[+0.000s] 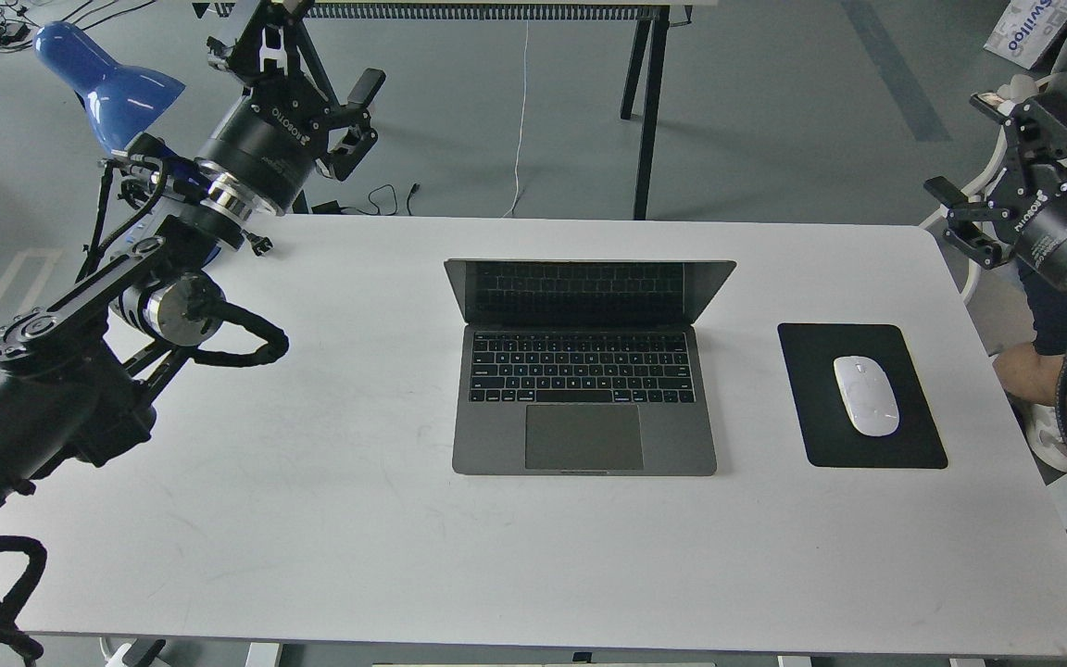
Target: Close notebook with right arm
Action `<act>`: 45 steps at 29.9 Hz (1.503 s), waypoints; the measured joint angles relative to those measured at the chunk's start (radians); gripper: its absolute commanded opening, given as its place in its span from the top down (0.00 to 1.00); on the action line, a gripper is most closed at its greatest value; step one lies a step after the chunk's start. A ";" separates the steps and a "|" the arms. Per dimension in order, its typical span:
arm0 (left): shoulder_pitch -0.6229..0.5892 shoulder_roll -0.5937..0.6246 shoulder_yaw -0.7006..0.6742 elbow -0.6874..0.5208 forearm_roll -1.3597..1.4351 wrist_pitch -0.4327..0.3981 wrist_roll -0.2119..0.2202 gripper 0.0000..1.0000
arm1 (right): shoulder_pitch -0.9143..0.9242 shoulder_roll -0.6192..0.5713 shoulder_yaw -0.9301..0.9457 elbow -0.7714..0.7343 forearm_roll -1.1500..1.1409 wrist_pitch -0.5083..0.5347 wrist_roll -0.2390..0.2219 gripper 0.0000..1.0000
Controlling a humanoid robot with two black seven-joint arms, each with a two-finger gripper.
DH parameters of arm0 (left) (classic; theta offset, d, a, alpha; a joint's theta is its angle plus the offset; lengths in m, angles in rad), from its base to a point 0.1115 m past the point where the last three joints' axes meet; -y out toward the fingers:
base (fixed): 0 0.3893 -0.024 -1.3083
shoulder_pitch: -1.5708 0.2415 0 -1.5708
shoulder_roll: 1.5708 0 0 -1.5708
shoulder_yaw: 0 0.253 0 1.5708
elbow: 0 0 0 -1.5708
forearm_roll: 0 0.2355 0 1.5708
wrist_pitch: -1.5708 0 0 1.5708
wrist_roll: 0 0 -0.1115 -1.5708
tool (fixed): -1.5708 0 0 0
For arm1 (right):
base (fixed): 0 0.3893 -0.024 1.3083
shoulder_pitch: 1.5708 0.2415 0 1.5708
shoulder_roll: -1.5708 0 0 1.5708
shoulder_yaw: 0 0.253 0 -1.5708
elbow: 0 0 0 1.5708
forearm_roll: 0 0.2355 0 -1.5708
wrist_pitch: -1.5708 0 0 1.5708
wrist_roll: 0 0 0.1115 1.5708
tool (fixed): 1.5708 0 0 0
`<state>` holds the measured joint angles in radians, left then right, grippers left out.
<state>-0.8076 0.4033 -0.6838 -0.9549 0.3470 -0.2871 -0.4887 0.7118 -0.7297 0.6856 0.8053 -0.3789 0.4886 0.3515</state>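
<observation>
Office-like lab: white desk (pixel 311 519), floor cables (pixel 385 199).

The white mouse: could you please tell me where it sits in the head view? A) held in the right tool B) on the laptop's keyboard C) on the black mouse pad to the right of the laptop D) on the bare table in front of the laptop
C: the mouse lies on the black mouse pad, right of the open laptop, with no tool near it.

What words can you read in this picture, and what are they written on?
"ROBOTIQ": on the left gripper, printed on its black body.
"ROBOTIQ": on the right gripper, also on its black body.
Blue letters, cut off at the edge: on a white box on the floor, top right; not fully readable.
Key labels on the notebook: too small to read.
</observation>
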 measured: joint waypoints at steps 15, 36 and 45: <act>-0.002 -0.005 0.003 0.014 0.000 0.010 0.000 0.00 | 0.000 0.001 0.000 0.000 0.000 0.000 0.000 0.00; -0.001 -0.006 0.001 0.015 0.000 0.009 0.000 0.00 | 0.006 0.012 0.001 -0.002 0.000 0.000 0.000 0.00; -0.001 -0.006 0.001 0.015 0.000 0.009 0.000 0.00 | 0.029 0.016 0.000 -0.004 0.000 0.000 -0.005 0.00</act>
<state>-0.8084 0.3974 -0.6826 -0.9403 0.3468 -0.2777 -0.4887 0.7410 -0.7136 0.6857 0.8009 -0.3789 0.4886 0.3466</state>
